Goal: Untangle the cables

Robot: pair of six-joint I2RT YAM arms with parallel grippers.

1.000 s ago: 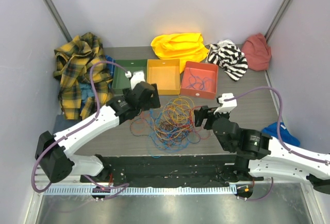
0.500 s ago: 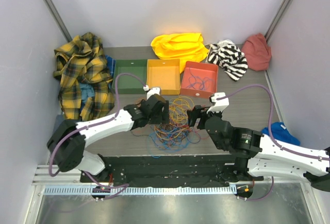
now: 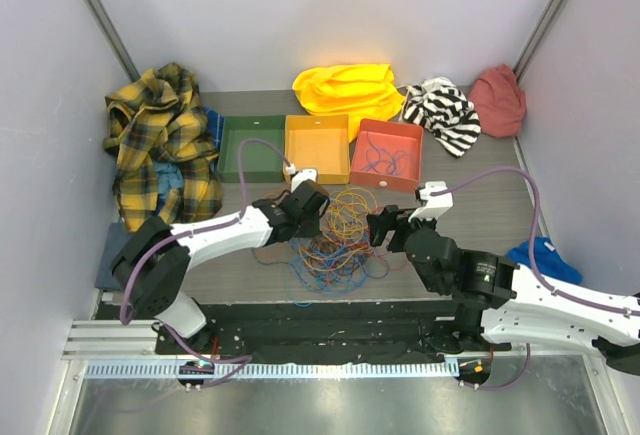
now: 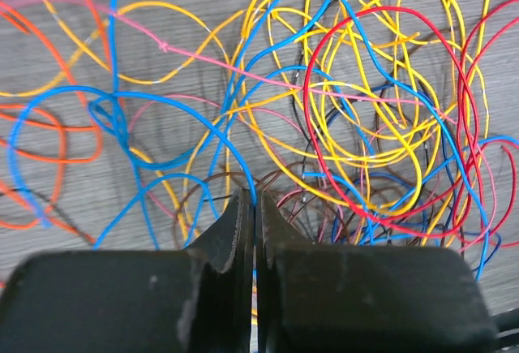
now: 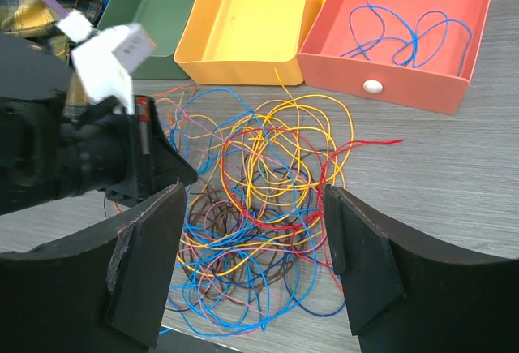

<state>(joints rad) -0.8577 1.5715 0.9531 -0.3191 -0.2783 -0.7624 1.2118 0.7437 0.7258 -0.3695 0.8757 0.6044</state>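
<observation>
Task barely begun: few thin blue cables [image 5: 416, 38] lie in coral plastic tray [image 5: 438, 97] beyond right hand [image 5: 253, 197]; main tangle of thin orange, yellow, blue, red, dark cables [image 3: 335, 235] sits on grey surface [image 3: 490, 210] between both hands. State: left hand [image 4: 250, 200] fully closed, tips at tangle's edge, pinched strand impossible to confirm; right hand wide apart, holding nothing, tangle just ahead

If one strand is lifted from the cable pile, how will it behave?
Probably floppy: the cables lie in thin, loose loops, so a lifted strand would likely sag. Probably light, being so thin. The loops cross many times, so neighbours may drag along rather than come free.
</observation>
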